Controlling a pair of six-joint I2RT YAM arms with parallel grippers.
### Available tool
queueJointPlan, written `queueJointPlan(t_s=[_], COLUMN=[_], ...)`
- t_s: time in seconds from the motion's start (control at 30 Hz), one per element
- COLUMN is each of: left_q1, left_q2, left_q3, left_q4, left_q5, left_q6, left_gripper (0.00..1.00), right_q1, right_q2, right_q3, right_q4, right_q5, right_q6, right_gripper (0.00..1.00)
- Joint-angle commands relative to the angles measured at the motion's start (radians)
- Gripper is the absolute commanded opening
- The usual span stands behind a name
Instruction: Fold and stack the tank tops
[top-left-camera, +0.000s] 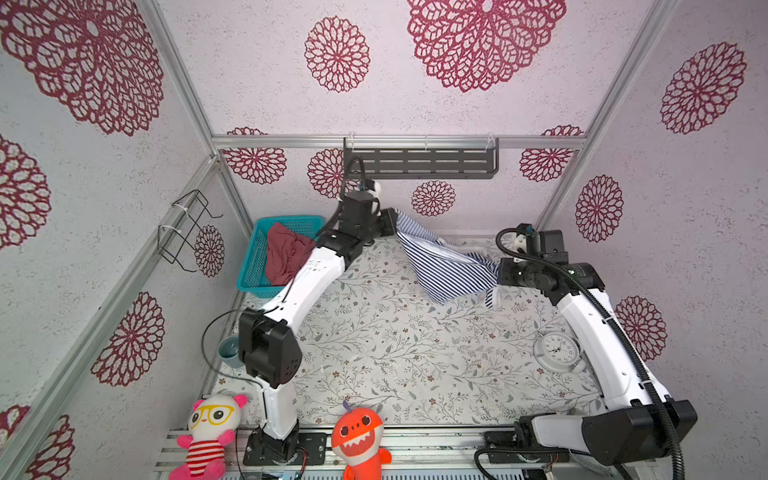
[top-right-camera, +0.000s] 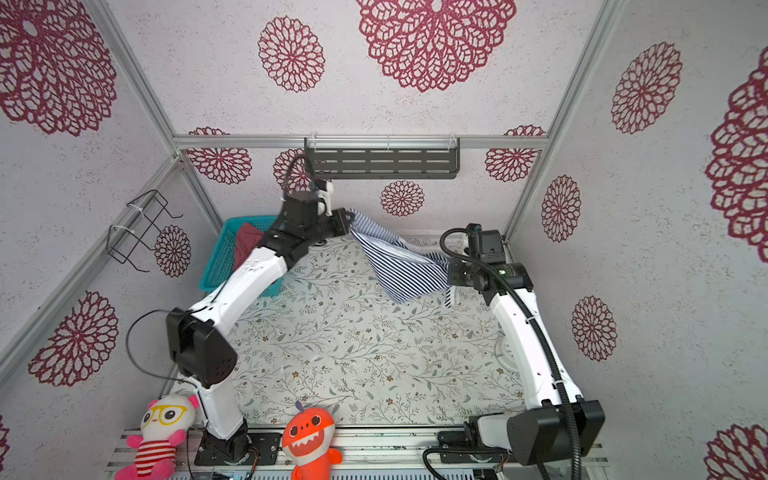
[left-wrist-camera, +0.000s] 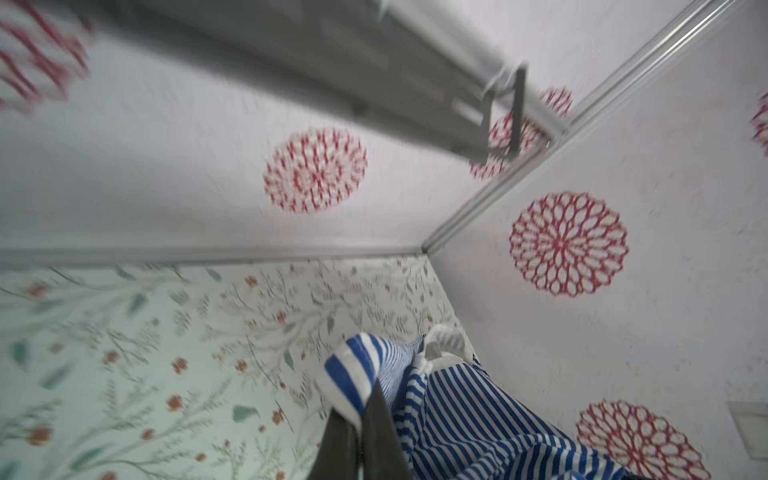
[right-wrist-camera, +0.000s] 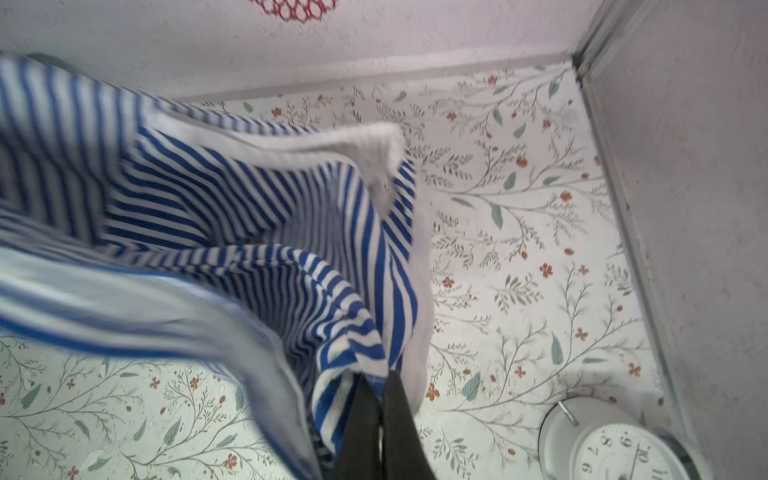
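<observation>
The left gripper (top-left-camera: 392, 222) and right gripper (top-left-camera: 498, 273) pinch the stripy top (top-left-camera: 444, 266), which sags between them. The red top (top-left-camera: 284, 253) lies crumpled in the blue basket (top-left-camera: 251, 270) near the left jaws.

Pale walls (top-left-camera: 257, 83) with crimson medallions are being framed by aluminium rails (top-left-camera: 179, 79); a dark slotted shelf (top-left-camera: 419, 163) is being carried by the back rail (top-left-camera: 282, 142) above a leaf-patterned floor (top-left-camera: 415, 357)

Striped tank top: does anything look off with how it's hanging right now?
Yes. The striped tank top hangs bunched and twisted between the left claw and right claw, both shut on it, with a strap dangling below the right claw.
</observation>
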Motion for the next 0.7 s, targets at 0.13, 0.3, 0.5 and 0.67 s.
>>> queueJointPlan(t_s=[0.13, 0.3, 0.5, 0.67], left_q1=[-0.013, -0.04, -0.084, -0.093], left_q2=[-0.211, -0.291, -0.252, -0.314], left_q3=[-0.101, -0.552, -0.895, -1.061], left_q4=[-0.128, 0.093, 0.298, 0.311], left_q5=[-0.129, -0.099, -0.029, -0.007], left_q6=[0.092, -0.078, -0.245, -0.27], left_gripper=[0.0, 0.0, 0.0, 0.0], right_q1=[0.003, 0.043, 0.153, 0.134], right_q2=[0.037, 0.01, -0.045, -0.106], right_q3=[0.086, -0.229, -0.505, -0.61], right_q4=[-0.015, 0.141, 0.2, 0.139], right_q5=[-0.055, -0.157, -0.129, -0.092], right_q6=[-0.057, 0.011, 0.079, 0.18], right_gripper=[0.07, 0.1, 0.4, 0.48])
